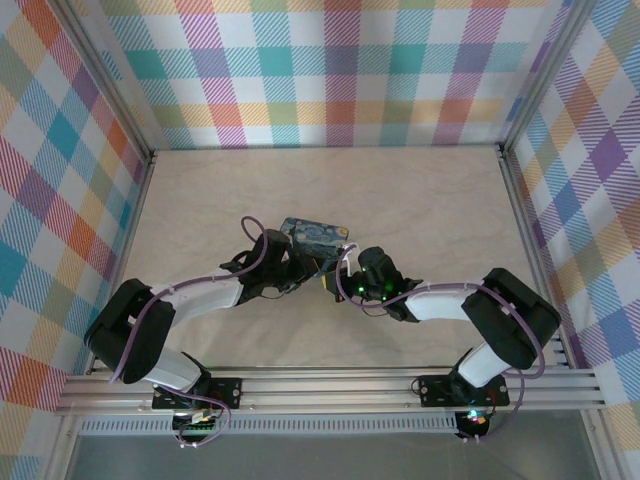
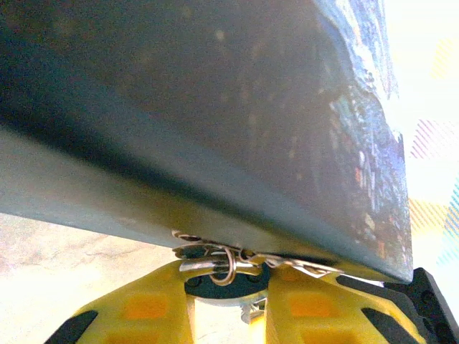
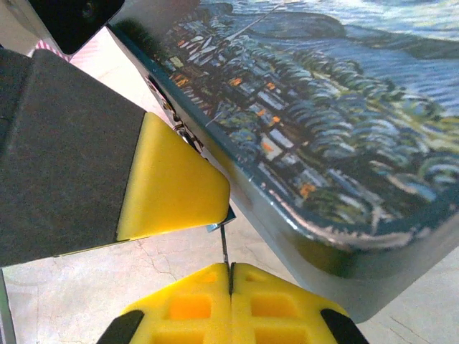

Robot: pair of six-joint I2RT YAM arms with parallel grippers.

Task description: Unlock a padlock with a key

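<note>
Padlock point(image 2: 228, 285) half-hidden in left tool point(image 2: 228, 309); right tool point(image 3: 229, 276) pinches key sliver point(image 3: 224, 247).

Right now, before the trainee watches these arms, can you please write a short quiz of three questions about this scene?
1. True or false: the right end effector is wide open.
2. What sits between the fingers of the left end effector? A) a padlock at the edge of the tin; B) a spoon; C) a cup.
3. Short answer: do the left arm and the right arm meet at the tin or far from it?

Key: 1 false, it is shut on a thin key. 2 A. 3 at the tin.
</note>
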